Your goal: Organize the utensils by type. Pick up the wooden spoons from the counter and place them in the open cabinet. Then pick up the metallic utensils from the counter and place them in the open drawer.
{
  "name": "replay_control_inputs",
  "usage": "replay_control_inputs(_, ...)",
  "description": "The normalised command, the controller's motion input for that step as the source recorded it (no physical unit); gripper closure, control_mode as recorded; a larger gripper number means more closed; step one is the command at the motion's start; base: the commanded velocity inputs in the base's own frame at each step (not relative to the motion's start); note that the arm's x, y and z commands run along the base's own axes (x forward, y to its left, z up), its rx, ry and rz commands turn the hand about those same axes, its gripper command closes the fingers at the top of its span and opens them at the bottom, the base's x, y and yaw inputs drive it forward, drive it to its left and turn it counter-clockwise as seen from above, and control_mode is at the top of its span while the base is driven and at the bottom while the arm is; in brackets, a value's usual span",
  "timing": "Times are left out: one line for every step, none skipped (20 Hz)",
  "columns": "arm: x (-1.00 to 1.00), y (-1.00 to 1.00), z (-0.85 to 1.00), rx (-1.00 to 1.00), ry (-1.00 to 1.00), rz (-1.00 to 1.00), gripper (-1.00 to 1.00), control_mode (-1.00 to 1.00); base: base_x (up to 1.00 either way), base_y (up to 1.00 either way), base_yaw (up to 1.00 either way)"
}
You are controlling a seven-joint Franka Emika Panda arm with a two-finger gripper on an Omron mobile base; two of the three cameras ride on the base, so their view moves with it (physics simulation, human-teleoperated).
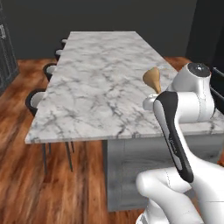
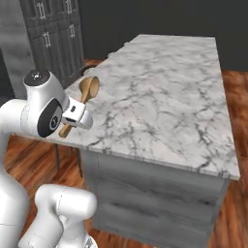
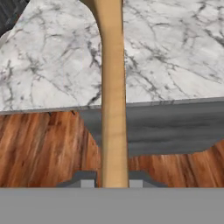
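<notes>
Hand view looks straight along the handle of a wooden spoon (image 3: 113, 100), which runs up the middle of the picture from between the two finger tips (image 3: 87, 183) of the gripper (image 3: 111, 183). The jaws are clenched on that handle, one tip pressed to each side of it. Beyond the handle lies the white marble counter (image 3: 175, 52), with its grey wood-grain base (image 3: 175, 131) under the edge and a wooden floor (image 3: 39, 148) below.

From the right base view the spoon (image 2: 87, 94) is lifted above the counter (image 2: 164, 97), over its near left corner, its round bowl pointing away from the arm and its handle end poking out below the white hand. The left base view shows the spoon's bowl (image 1: 152, 78) rising above the wrist, over the right edge of the counter (image 1: 96, 87). Dark stools (image 1: 35, 100) stand along the counter's left edge. Tall grey cabinets (image 2: 58, 34) stand behind the arm in the right base view.
</notes>
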Motion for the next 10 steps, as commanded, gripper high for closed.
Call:
replay_control_inputs(0.0,0.0,0.0,0.0,0.0,0.0,1.0,1.0,-0.25,-0.43,-0.45)
replay_control_inputs(0.0,0.0,0.0,0.0,0.0,0.0,1.0,1.0,-0.27,-0.42,-0.44)
replay_control_inputs(0.0,0.0,0.0,0.0,0.0,0.0,1.0,1.0,-0.21,-0.38,-0.43)
replay_control_inputs(0.0,0.0,0.0,0.0,0.0,0.0,1.0,1.0,-0.22,-0.32,-0.39)
replay_control_inputs(0.0,0.0,0.0,0.0,0.0,0.0,1.0,1.0,-0.25,-0.33,-0.4)
replay_control_inputs(0.0,0.0,0.0,0.0,0.0,0.0,1.0,1.0,-0.27,-0.36,-0.41)
replay_control_inputs(0.0,0.0,0.0,0.0,0.0,0.0,1.0,1.0,-0.3,-0.34,-0.41)
replay_control_inputs(0.0,0.0,0.0,0.0,0.0,0.0,1.0,1.0,-0.29,-0.34,-0.41)
replay_control_inputs(0.0,0.0,0.0,0.0,0.0,0.0,1.0,1.0,-0.28,-0.32,-0.41)
replay_control_inputs(0.0,0.0,0.0,0.0,0.0,0.0,1.0,1.0,-0.23,-0.27,-0.4)
